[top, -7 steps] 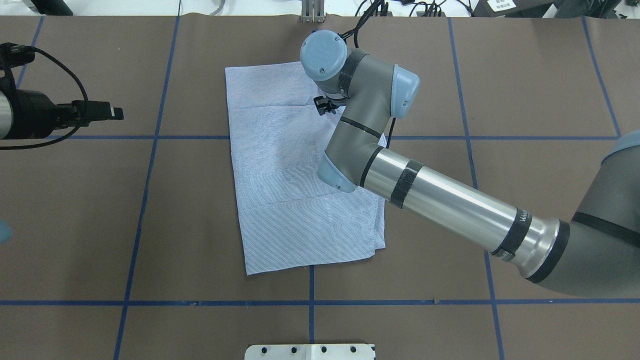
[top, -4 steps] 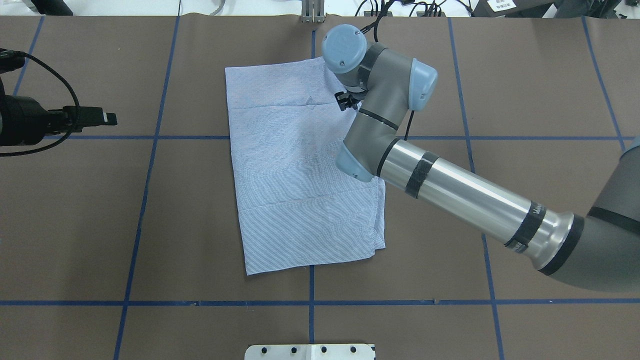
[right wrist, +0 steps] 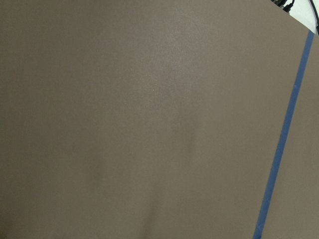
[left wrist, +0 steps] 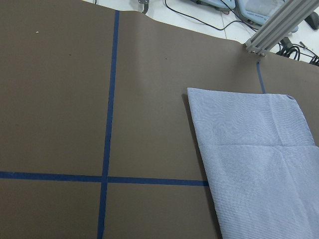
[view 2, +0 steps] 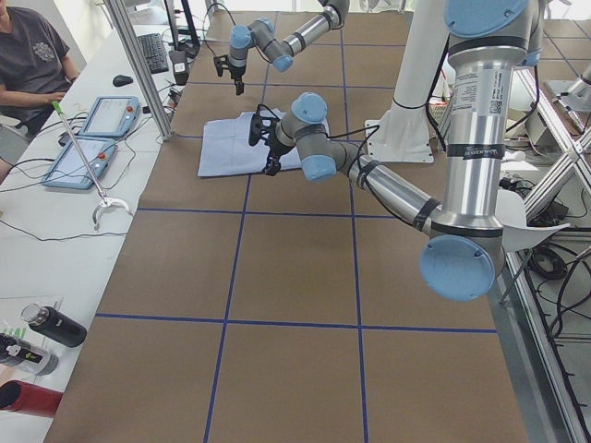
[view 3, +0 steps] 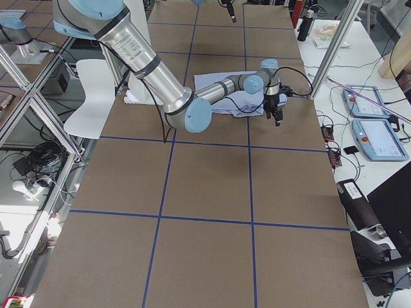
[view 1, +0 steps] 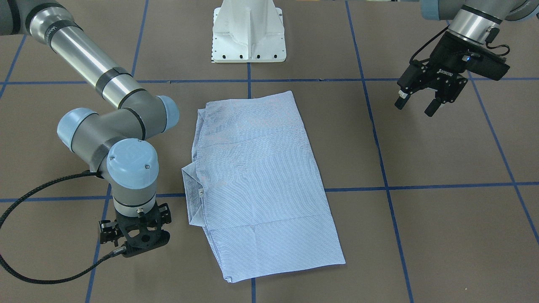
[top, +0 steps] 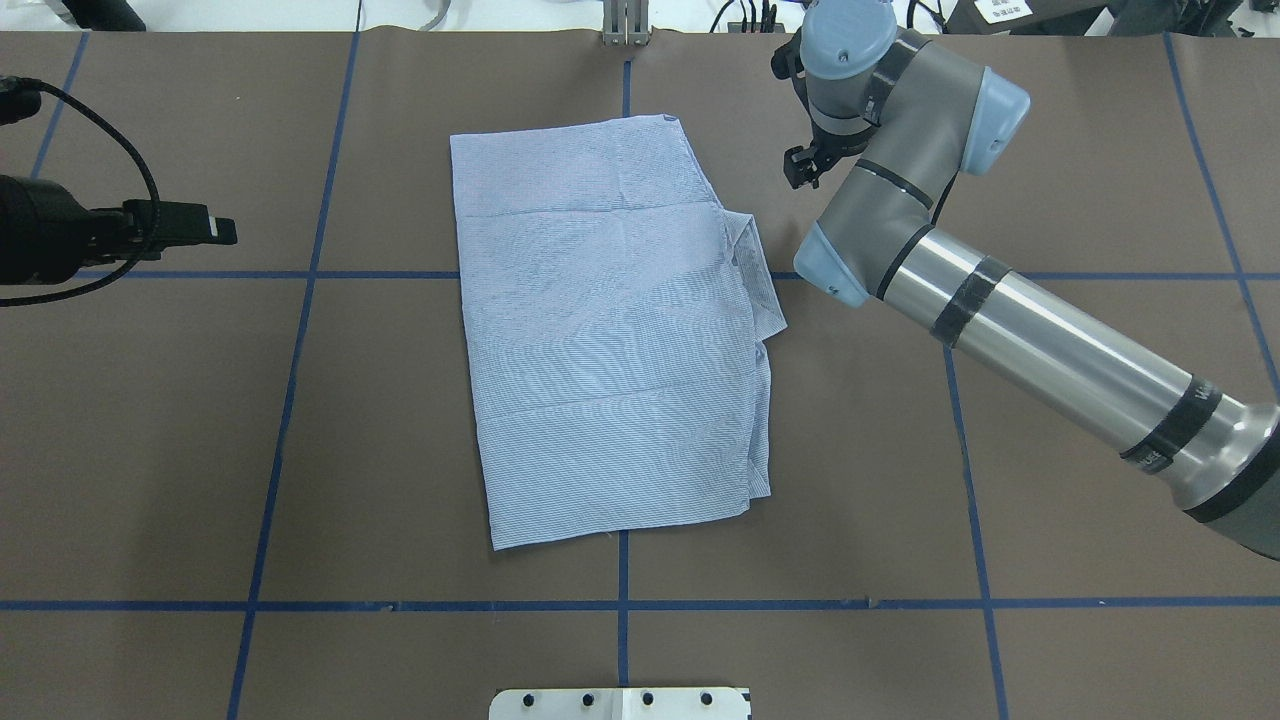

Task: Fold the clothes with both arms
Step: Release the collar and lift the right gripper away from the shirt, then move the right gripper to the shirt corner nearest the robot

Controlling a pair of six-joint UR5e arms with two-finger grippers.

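- Right arm (top: 1040, 340): my forearm enters the overhead view from 4 o'clock. It doubles back at the wrist joints and points the tool down at a tilt.
- Right gripper (view 1: 134, 237): it hangs over bare table (top: 400, 450), at about 2 o'clock of the shirt (top: 600, 350) in the overhead view. It is near the collar side, clear of the cloth and holding nothing. The fingers are spread apart.
- Left arm (view 1: 473, 19): the wrist tilts down; the rest is cut off at the frame edge in the front and overhead views.
- Left gripper (view 1: 414, 108): fingers spread apart, empty, held off the table. It is well apart from the shirt, between 9 and 10 o'clock of it in the overhead view.
- Shirt: folded into a long rectangle, flat at table centre. The collar (view 1: 191, 189) and white neck label (view 1: 201, 192) show at the edge facing my right arm. The sleeves cannot be made out.
- Left wrist view: only part of the shirt, cut off at the right and bottom edges.
- Right wrist view: brown table and one blue tape line (right wrist: 284, 134).
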